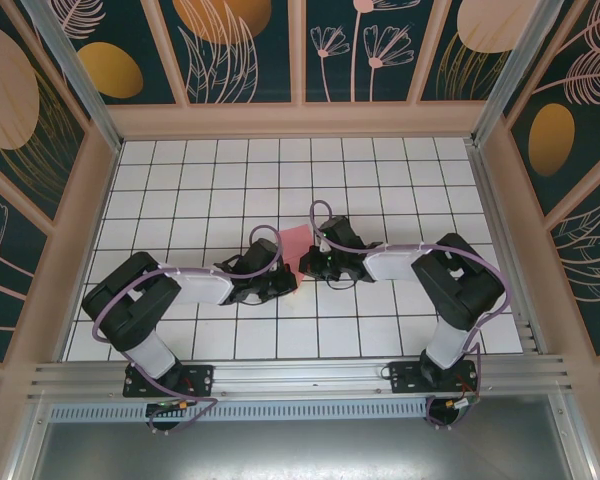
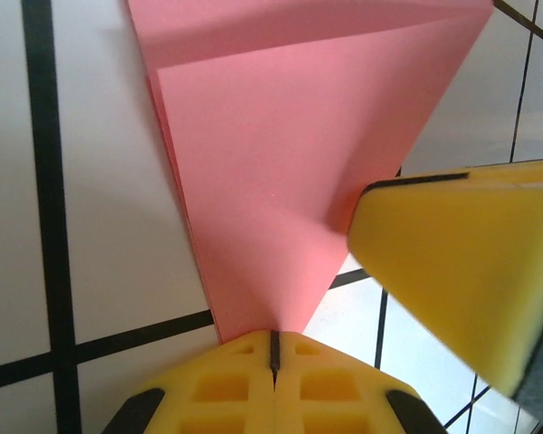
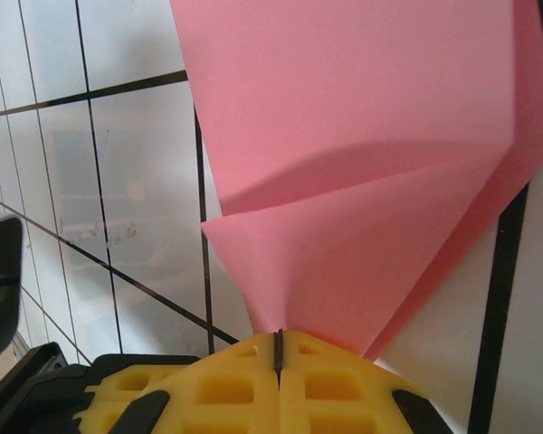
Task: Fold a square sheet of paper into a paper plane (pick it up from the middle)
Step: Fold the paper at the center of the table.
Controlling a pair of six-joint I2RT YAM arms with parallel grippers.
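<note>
Left wrist: the folded paper [image 2: 281,163] tapers toward the left gripper [image 2: 273,342], clenched on it (right gripper [image 3: 278,340] likewise).

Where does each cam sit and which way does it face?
Top external: fixed above and behind the arms, facing down at the tiled table; both arms, left gripper and right gripper meeting at the pink paper.
Left wrist: on that wrist, facing down onto the paper; own gripper shut on a corner, right gripper's finger alongside.
Right wrist: on that wrist, facing the paper; own gripper shut on another corner.
Shared: all three show the pink paper.
</note>
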